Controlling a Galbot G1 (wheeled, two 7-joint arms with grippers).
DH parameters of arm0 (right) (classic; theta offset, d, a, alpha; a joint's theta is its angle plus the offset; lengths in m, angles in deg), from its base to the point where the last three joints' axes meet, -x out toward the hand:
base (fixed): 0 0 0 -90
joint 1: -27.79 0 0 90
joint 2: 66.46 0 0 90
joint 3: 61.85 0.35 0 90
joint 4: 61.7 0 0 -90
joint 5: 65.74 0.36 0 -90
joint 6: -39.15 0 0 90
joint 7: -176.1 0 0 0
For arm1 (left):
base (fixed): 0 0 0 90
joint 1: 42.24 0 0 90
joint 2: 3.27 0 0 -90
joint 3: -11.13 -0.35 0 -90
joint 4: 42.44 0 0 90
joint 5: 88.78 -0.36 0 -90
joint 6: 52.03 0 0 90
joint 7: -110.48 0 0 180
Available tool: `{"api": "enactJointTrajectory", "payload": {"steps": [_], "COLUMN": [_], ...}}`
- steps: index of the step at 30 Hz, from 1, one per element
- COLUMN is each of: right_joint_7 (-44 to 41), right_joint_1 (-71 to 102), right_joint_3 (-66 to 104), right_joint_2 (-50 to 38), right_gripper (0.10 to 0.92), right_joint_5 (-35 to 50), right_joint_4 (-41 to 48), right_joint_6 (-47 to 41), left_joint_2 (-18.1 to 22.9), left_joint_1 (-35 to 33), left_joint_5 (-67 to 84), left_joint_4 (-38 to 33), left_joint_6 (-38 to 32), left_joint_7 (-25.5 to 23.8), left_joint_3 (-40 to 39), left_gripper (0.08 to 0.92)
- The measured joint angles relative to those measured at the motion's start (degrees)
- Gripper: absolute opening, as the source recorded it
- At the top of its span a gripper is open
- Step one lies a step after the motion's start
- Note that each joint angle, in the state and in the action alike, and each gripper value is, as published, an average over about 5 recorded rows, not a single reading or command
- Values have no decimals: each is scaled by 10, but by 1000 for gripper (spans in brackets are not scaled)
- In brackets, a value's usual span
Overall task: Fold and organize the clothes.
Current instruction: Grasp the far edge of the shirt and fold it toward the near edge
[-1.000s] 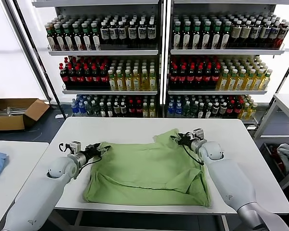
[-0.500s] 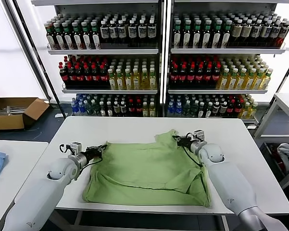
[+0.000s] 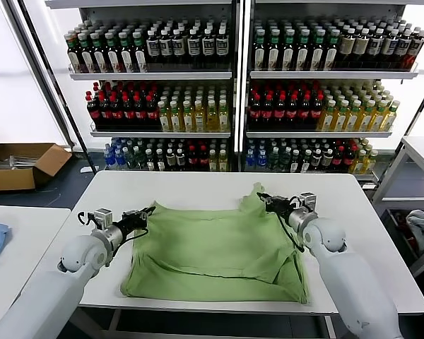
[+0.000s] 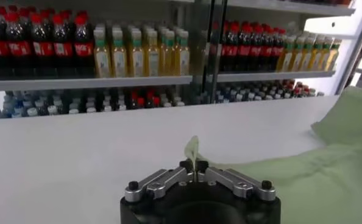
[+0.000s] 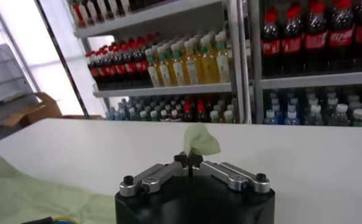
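The shirt (image 3: 215, 247) was spread on the white counter (image 3: 198, 187). Its far left corner was pinched by the left hand (image 3: 145, 212), its far right corner by the right hand (image 3: 263, 198), both pressed together on cloth.

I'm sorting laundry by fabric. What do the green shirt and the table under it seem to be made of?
Green shirt: probably thin matte cotton-like cloth; it creases softly and bunches where pinched. Table: smooth white top, perhaps laminate, with faint sheen.
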Motion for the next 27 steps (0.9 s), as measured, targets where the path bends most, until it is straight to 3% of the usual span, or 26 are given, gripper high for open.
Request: {"api": "enactJointTrajectory", "payload": {"steps": [12,27], "right_joint_7": [23,45], "right_joint_1": [195,436], "right_joint_3": [105,192], "right_joint_2": [-36,-16], "right_gripper": [105,105], "right_joint_5": [14,-18], "right_joint_4": [-186,-334], "right_joint_6": [9,32], "left_joint_2": [-33,-21], "left_joint_1": [-132,-293], "left_joint_5": [-2,-42], "left_joint_4": [-123,-203], "left_joint_6": [11,22], "left_joint_7": [15,8], "left_joint_3": [92,168], "left_gripper": [86,86]}}
